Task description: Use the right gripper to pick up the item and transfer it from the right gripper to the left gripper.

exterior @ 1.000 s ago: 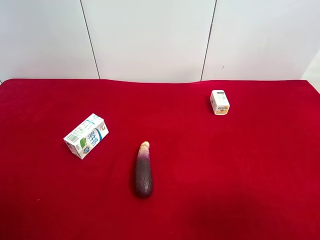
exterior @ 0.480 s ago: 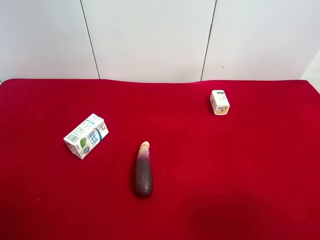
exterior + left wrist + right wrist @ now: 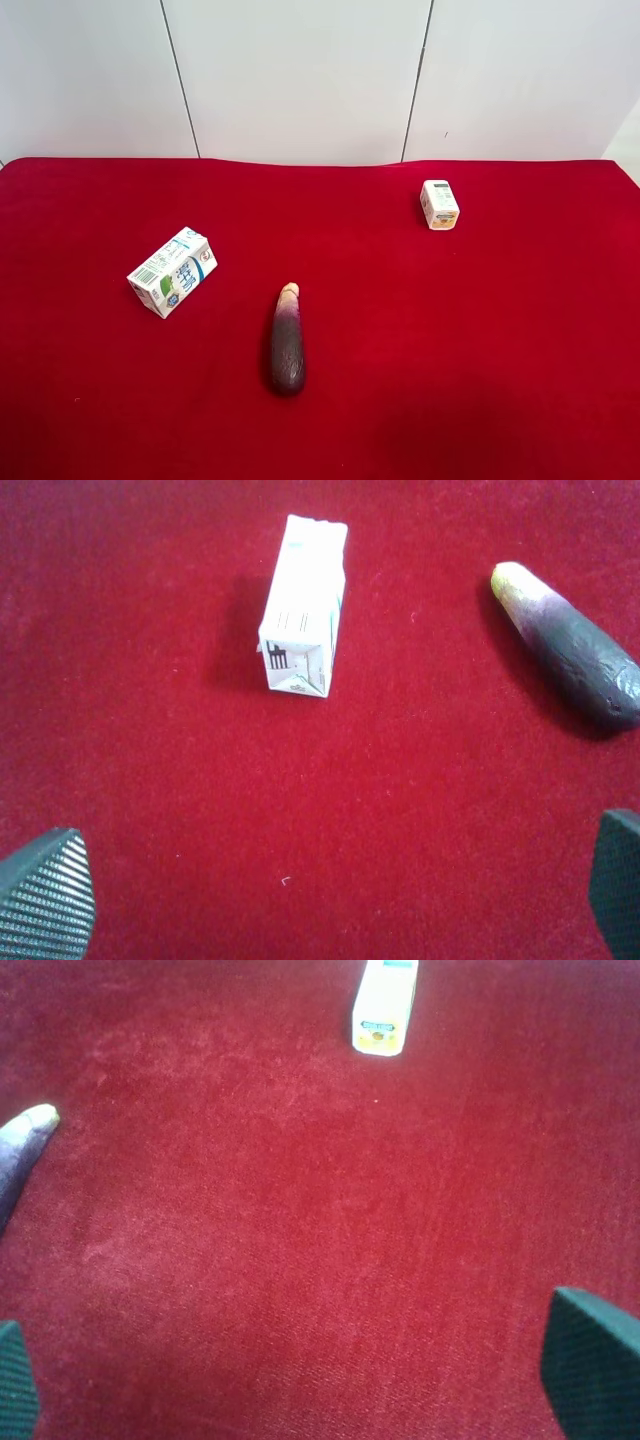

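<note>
The item, a white milk carton (image 3: pixel 172 272) with blue characters and a barcode, lies on its side on the red cloth, at the left of the exterior high view. The left wrist view shows the same carton (image 3: pixel 303 605) ahead of my left gripper (image 3: pixel 330 895), whose fingers stand wide apart with nothing between them. My right gripper (image 3: pixel 305 1375) is open too, over bare cloth, and the carton is out of its view. Neither arm shows in the exterior high view.
A purple eggplant (image 3: pixel 287 340) lies mid-cloth, also visible as a tip (image 3: pixel 22 1145) in the right wrist view. A smaller white box (image 3: pixel 439 204) sits at the back right, ahead of the right gripper (image 3: pixel 385 1005). White wall panels stand behind the table (image 3: pixel 500 330).
</note>
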{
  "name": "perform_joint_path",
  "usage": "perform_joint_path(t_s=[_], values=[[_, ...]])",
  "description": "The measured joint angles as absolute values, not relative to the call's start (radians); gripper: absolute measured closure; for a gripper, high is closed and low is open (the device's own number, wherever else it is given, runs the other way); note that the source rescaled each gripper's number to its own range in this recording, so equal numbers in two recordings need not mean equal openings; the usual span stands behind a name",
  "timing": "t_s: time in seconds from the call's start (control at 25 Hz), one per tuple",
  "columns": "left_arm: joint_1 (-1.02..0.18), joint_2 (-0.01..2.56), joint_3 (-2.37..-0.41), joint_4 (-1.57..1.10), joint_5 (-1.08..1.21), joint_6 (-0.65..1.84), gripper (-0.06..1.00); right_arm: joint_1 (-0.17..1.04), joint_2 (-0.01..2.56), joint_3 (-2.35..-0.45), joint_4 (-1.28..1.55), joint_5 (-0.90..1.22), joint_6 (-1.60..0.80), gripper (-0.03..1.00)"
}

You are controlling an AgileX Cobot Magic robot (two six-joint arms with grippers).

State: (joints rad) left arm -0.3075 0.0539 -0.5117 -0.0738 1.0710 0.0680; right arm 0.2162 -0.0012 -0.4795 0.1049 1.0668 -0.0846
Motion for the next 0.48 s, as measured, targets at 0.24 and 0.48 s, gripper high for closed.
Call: perform_joint_path(t_s=[0.24,0.48], values=[[-0.281,0.054,-0.512,-0.074,1.071,0.068,-0.05,0.216,-0.001,-0.48,0.105,1.067,-0.085,-0.03],[-0.092,0.03,-0.512,-0.074,1.069,0.068,-0.05,0.216,-0.001,-0.48,0.105,1.067,-0.085,-0.03]])
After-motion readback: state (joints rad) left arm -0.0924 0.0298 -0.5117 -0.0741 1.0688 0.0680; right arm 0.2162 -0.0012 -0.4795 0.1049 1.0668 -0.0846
